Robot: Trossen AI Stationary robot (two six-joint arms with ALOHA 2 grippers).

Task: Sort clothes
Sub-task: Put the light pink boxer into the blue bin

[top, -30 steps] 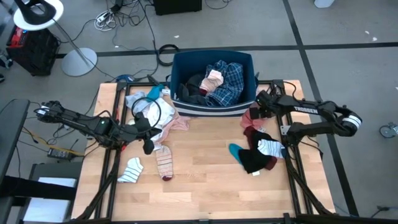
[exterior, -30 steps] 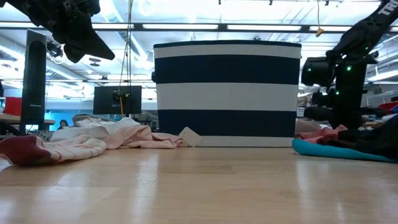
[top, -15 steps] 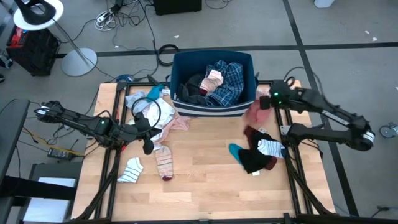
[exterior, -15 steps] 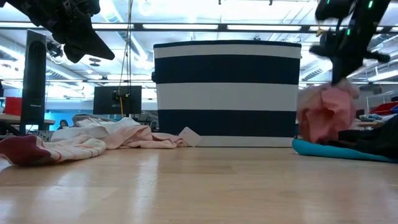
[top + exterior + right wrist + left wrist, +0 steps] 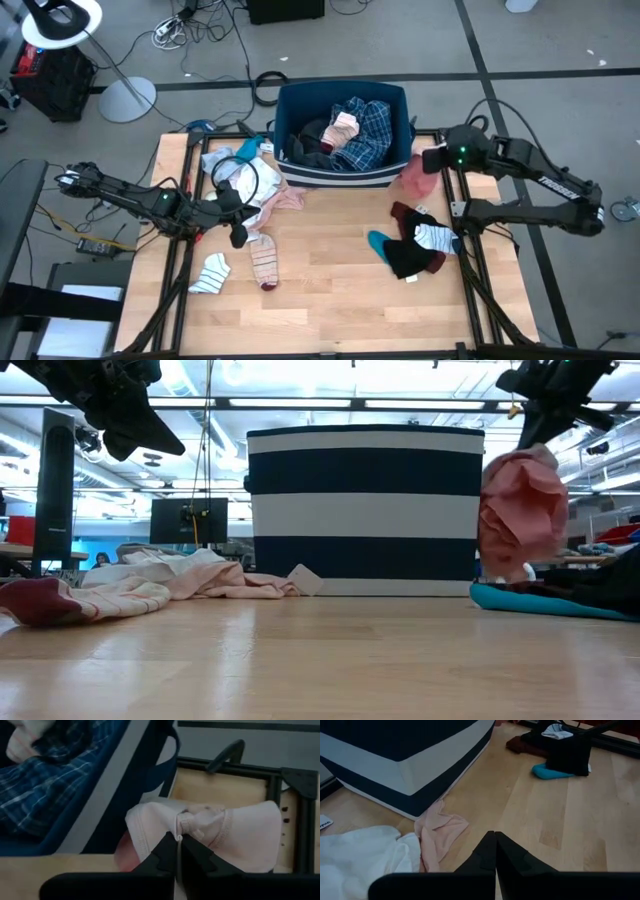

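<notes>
My right gripper (image 5: 432,160) is shut on a pink garment (image 5: 416,176), held up beside the right end of the dark blue striped bin (image 5: 343,172); it also shows in the low view (image 5: 520,510). The bin holds a blue plaid shirt (image 5: 365,135) and a pink piece (image 5: 345,124). A pile of dark, red, teal and striped pieces (image 5: 415,242) lies at the table's right. My left gripper (image 5: 238,236) is shut and empty, above white and pink clothes (image 5: 255,190) at the left. Two striped socks (image 5: 240,266) lie near it. My right gripper pinches the pink garment at a bunched, stitched edge (image 5: 192,827) between its two fingers, coming from above. Several layers are gathered there. The garment (image 5: 520,510) hangs slack below the fingers, lifted clear of the table.
The bin (image 5: 365,510) stands at the table's far middle, its rim about level with the held garment's top. A white tag (image 5: 305,580) lies at its foot. Bare wood (image 5: 320,290) stretches across the table's near middle.
My right gripper has gone up and slightly toward the far edge, taking the pink garment with it. The garment has come off the pile at the table's right and now hangs clear of the table. The pile's other pieces have stayed.
</notes>
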